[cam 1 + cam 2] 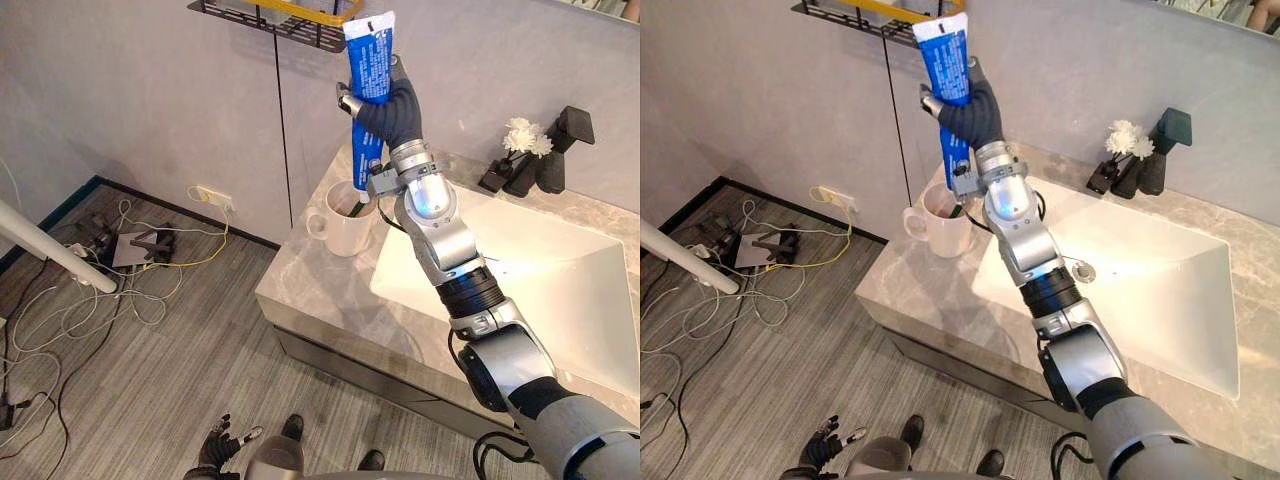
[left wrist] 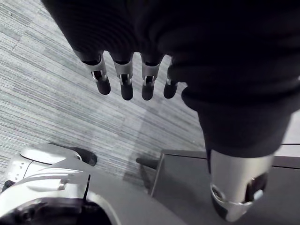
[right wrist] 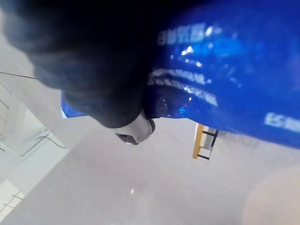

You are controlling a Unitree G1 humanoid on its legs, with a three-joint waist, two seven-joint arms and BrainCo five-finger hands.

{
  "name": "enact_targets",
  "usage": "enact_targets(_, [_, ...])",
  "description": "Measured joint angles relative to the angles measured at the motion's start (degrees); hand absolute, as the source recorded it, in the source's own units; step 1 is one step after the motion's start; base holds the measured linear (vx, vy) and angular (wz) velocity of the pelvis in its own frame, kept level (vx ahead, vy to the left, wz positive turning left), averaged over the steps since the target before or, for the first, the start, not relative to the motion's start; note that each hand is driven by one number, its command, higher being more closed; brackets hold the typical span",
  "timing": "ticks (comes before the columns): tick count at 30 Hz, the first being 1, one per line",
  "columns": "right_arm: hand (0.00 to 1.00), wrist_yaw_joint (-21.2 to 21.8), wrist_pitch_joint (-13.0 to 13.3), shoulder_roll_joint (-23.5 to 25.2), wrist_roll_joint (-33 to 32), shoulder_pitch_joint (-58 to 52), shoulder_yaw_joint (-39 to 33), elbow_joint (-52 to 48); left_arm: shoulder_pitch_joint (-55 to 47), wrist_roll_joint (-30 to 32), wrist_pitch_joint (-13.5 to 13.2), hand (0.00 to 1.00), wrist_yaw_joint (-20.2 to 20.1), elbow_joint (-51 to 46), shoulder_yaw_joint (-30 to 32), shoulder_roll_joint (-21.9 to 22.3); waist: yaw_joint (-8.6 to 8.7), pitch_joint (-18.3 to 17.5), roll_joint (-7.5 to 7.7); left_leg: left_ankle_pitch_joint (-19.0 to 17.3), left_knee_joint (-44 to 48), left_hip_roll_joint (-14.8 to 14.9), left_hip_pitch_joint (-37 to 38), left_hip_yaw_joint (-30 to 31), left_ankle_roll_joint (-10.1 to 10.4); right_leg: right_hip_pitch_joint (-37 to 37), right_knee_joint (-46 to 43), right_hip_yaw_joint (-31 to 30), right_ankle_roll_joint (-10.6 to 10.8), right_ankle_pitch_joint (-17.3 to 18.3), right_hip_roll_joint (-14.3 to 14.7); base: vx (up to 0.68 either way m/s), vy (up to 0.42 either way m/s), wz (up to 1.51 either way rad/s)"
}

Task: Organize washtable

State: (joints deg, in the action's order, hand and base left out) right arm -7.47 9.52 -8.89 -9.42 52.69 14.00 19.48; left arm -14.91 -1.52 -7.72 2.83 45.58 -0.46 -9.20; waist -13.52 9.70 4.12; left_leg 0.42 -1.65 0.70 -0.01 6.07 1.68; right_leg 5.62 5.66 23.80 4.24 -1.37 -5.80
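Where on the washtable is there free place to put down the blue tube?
Bare counter lies in front of the white mug, toward the front-left corner, and the basin is empty. Crowded: behind the basin, with the flowers and black fixtures. The right hand grips the tube.

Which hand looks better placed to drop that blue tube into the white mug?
The right hand: it grips the blue tube above the white mug; the left hand hangs open near the floor.
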Motion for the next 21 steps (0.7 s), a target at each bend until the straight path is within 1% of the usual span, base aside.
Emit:
enact_targets(4, [1.00,0.2,-0.1,0.3,0.1,0.0,0.8,0.0,0.0,0.0,0.0,0.00,0.2,0.0,-0.7,0.0,0.03,0.4,-0.60,0.0,0.1,0.1,0.0,0.0,0.0,0.0,0.0,0.0,0.0,0.0,0.1,0.00,0.000,0.00])
enact_targets(10, [1.00,1.4,-0.1,0.7,1.1,-0.1,2.7,1.9,0.0,0.0,0.0,0.00,0.9,0.0,-1.3,-0.2,0.07,0.4,-0.66,0.0,0.2,0.1,0.0,-0.1,0.1,0.0,0.0,-0.2,0.0,0.0,0.1,0.00,0.000,0.00])
enact_targets(13, [1.00,1.6,-1.1,1.2,1.1,-1.2,2.8,2.3,0.0,0.0,0.0,0.00,0.9,0.0,-1.3,-0.2,0.08,0.4,-0.66,0.0,0.3,0.1,0.0,-0.2,0.1,0.0,0.0,-0.2,0.0,0.0,0.1,0.00,0.000,0.00])
enact_targets(17, [1.00,1.7,-1.1,1.2,1.1,-2.0,2.9,2.3,0.0,0.0,0.0,0.00,1.0,0.0,-1.3,-0.2,0.10,0.4,-0.67,-0.1,0.4,0.1,0.0,-0.3,0.1,0.0,0.0,-0.3,0.0,0.0,0.1,0.00,0.000,0.00])
enact_targets(21, [1.00,2.1,-1.1,1.2,1.3,-3.4,4.5,2.3,0.0,0.0,0.0,0.00,1.0,0.0,-1.4,-0.2,0.10,0.5,-0.72,-0.1,0.4,0.2,0.2,-0.4,0.0,0.0,-0.5,-0.4,-0.1,0.1,0.0,0.00,0.000,0.00])
